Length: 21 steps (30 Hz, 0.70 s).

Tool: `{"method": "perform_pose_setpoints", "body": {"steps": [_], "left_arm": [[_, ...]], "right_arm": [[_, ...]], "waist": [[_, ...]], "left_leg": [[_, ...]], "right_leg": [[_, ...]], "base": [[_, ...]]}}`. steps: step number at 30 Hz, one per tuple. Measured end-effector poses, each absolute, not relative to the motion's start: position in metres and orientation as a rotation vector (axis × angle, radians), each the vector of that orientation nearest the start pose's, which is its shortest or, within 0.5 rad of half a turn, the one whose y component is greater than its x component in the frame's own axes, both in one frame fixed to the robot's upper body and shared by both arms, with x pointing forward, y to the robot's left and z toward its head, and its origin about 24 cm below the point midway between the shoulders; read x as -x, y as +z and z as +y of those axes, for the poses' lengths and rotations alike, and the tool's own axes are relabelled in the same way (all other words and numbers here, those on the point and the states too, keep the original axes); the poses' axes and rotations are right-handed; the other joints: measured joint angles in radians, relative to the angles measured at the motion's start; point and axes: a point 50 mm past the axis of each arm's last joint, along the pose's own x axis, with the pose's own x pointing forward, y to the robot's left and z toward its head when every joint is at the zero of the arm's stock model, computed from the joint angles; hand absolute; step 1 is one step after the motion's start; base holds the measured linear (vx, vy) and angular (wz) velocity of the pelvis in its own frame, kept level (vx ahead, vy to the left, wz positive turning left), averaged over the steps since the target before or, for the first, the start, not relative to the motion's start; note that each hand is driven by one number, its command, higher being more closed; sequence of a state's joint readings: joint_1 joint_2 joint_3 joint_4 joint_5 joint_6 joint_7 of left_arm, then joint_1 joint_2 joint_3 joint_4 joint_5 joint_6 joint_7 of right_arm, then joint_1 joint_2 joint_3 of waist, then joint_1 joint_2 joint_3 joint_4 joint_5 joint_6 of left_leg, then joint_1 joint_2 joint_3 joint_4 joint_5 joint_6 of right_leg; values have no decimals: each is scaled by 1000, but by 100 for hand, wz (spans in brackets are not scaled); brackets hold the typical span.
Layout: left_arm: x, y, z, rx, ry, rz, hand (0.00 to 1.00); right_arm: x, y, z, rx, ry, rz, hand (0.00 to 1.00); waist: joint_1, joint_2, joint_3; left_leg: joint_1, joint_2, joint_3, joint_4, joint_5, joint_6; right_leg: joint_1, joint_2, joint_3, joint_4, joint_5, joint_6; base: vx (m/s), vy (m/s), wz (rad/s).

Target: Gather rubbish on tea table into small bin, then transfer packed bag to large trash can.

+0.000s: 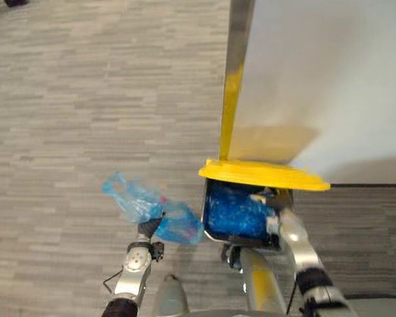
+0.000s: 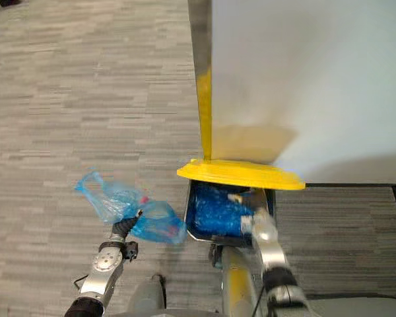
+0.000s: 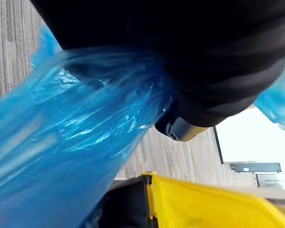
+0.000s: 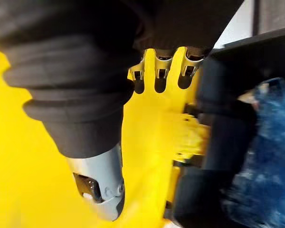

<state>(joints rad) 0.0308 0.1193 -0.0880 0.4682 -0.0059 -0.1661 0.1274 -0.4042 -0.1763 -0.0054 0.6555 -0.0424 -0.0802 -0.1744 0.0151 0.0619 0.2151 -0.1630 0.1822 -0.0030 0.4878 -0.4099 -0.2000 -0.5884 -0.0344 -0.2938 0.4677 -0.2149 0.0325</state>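
Blue film, thin and slack, makes up the packed bag (image 1: 135, 198), so it should handle as light, soft and slippery, apt to sag and swing, and easy to tear on a hard edge. The best hold is probably the bunched neck, where the plastic is gathered and will not slide. That is where the left hand (image 1: 147, 229) has it: the fingers are clenched on the gathered plastic, loose ends fanning out to the robot's left and the fuller belly of the bag bulging to the right of the fist, clear of the grey carpet (image 1: 86, 99). In the left wrist view the film drapes across the hand, with the thumb (image 3: 180, 129) poking out beside it.

Just right of the bag stands the large trash can (image 4: 218, 123), its yellow lid (image 1: 261, 175) lifted and a blue liner (image 1: 234, 212) showing inside. The bag is beside the can's rim, not yet over the opening. The right hand (image 1: 275, 221) is at the can's far side, fingers (image 4: 159, 78) extended and resting against the lid, apparently propping it, grasping nothing
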Motion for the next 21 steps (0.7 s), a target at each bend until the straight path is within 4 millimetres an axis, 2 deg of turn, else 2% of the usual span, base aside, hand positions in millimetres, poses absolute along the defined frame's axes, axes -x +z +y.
{"method": "perform_pose_setpoints", "body": {"steps": [2, 3, 5, 6, 7, 8, 9, 10, 12, 13, 14, 15, 16, 17, 18, 19, 20, 21], "left_arm": [[-223, -51, 170, -143, 62, 312, 100], [-229, -46, 172, -152, 62, 280, 100], [-229, -45, 172, -152, 63, 268, 100], [-228, -45, 171, -152, 59, 268, 100], [-229, -45, 164, -152, 30, 264, 100], [-232, -40, 160, -140, 12, 243, 100], [-235, -37, 158, -142, -1, 229, 100], [-241, -27, 148, -111, -20, 180, 100], [-247, -6, 133, -73, -77, 81, 100], [-250, -1, 128, -65, -95, 58, 100], [-256, 11, 115, -48, -157, 6, 100], [-262, 27, 101, -26, -220, -59, 100], [-262, 33, 95, -20, -242, -84, 100], [-261, 50, 81, 8, -317, -161, 100], [-260, 57, 76, 20, -341, -192, 100], [-259, 70, 63, 44, -401, -249, 100], [-259, 75, 55, 43, -440, -273, 100], [-261, 87, 41, 33, -511, -322, 100]], "right_arm": [[-339, 38, -197, 313, -150, 115, 0], [-353, 58, -209, 356, -174, 82, 0], [-372, 91, -215, 431, -176, 20, 0], [-376, 101, -215, 450, -174, -5, 0], [-385, 125, -215, 485, -173, -65, 0], [-389, 140, -216, 508, -178, -99, 0], [-390, 145, -220, 523, -184, -109, 0], [-392, 156, -224, 547, -193, -126, 0], [-396, 166, -217, 562, -174, -155, 0], [-397, 167, -215, 565, -170, -159, 0], [-397, 168, -217, 570, -174, -155, 0], [-399, 171, -215, 574, -171, -160, 0], [-400, 173, -214, 577, -167, -162, 0], [-401, 174, -210, 593, -150, -164, 0], [-401, 175, -208, 598, -141, -166, 0], [-402, 178, -208, 599, -136, -173, 0], [-403, 180, -207, 599, -137, -177, 0], [-404, 189, -209, 603, -145, -198, 0]], "waist": [[-2, 22, 11], [2, 26, 22], [5, 31, 27], [4, 35, 30], [7, 48, 39], [0, 53, 56], [-19, 47, 64], [-22, 57, 74], [-2, 63, 81], [-4, 67, 87], [-17, 70, 103], [-20, 57, 122], [-21, 59, 124], [-25, 64, 132], [-27, 64, 136], [-28, 64, 144], [-28, 67, 146], [-29, 82, 162]], "left_leg": [[-1, -13, 4, -26, 0, 1], [-16, -12, 2, -43, -7, 45], [-36, -19, 3, -62, -1, 53], [-38, -19, 3, -71, 3, 59], [-42, -13, -7, -100, 6, 65], [-41, -6, -11, -100, 8, 62], [-45, -16, -25, -97, 16, 46], [-67, -21, -51, -55, 22, 21], [-51, -24, -60, -26, 22, 21], [-35, -25, -60, -29, 21, 23], [-4, -23, -51, -57, 2, 53], [3, -25, -52, -58, -2, 51], [0, -26, -51, -50, -2, 50], [-14, -28, -50, -13, -4, 51], [-20, -27, -48, 0, -5, 53], [-37, -22, -49, 3, -14, 59], [-44, -17, -51, 0, -14, 62], [-51, 0, -53, -10, -14, 62]], "right_leg": [[0, 10, -29, -11, 10, -19], [-10, 12, -40, -18, 13, -19], [-13, 14, -39, -59, 40, -15], [-12, 16, -39, -70, 46, -5], [-13, 23, -37, -89, 66, 26], [-53, 26, 54, 30, 90, -69], [-44, 26, 137, 28, 69, -80], [-34, 37, 124, -12, 64, -52], [-30, 54, 80, -61, 85, -39], [-24, 57, 68, -63, 91, -37], [-11, 58, 51, -63, 97, -49], [0, 53, 49, -70, 102, -53], [1, 53, 47, -73, 103, -52], [4, 53, 46, -77, 105, -51], [4, 52, 45, -78, 109, -49], [4, 51, 38, -88, 119, -34], [5, 51, 31, -98, 121, -17], [-17, 48, 57, -33, 114, -43]], "base": [[-91, -87, 27], [-128, -54, 23], [-158, -68, 8], [-151, -76, -2], [-59, -91, 17], [-43, -106, 46], [45, -128, 65], [48, -113, 33], [37, -78, -12], [11, -29, 18], [-37, -25, 33], [-67, -29, 30], [-128, -11, 3], [-158, 6, -5], [-167, 8, -13], [-191, -5, -10], [-148, -34, 3], [-114, -98, 63]]}}
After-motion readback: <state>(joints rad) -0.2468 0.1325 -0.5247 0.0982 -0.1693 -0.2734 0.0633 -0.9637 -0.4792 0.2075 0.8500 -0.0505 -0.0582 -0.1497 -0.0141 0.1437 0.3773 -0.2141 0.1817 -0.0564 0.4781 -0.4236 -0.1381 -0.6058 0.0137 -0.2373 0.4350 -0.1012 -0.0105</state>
